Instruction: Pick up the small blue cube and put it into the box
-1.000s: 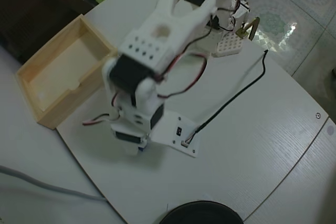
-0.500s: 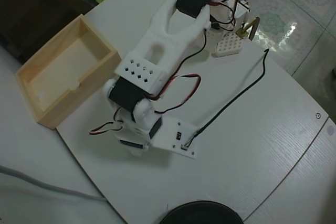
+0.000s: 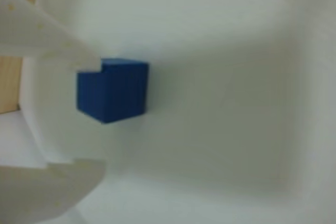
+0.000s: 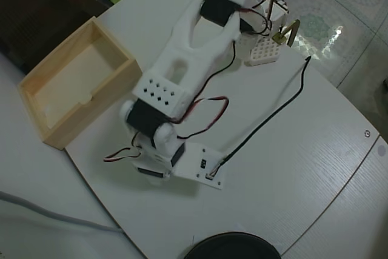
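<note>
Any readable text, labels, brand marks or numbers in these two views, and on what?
None can be read.
The small blue cube has plain faces.
The box has bare wooden walls.
The arm shows only holes, no lettering.
The camera board carries tiny marks, too small to read.

White plastic arm (image 4: pixel 182 59), black servos, red/black cables (perforated plate mid-arm).

A white bench (image 4: pixel 291 168) with a faint wood grain and a rounded corner fills the overhead view. Beyond its far edge, well away from the claw, lies a pale patterned tile floor (image 4: pixel 339 10) catching a bright glare. A dark area (image 4: pixel 36 10) sits at upper left.
</note>
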Motion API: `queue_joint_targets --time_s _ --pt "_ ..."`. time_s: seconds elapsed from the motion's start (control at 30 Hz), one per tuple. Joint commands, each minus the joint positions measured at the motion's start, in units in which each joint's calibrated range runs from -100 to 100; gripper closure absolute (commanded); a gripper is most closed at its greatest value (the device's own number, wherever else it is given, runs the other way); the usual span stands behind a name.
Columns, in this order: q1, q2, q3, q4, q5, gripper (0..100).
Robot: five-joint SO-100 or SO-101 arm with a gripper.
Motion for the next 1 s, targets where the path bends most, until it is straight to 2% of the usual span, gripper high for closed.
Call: queue_joint_targets --time_s 0.0,0.97 --pt "0.4 0.4 -1.5 -0.6 0.0 84" --pt "5.3 1.7 -5.4 5.2 0.2 84"
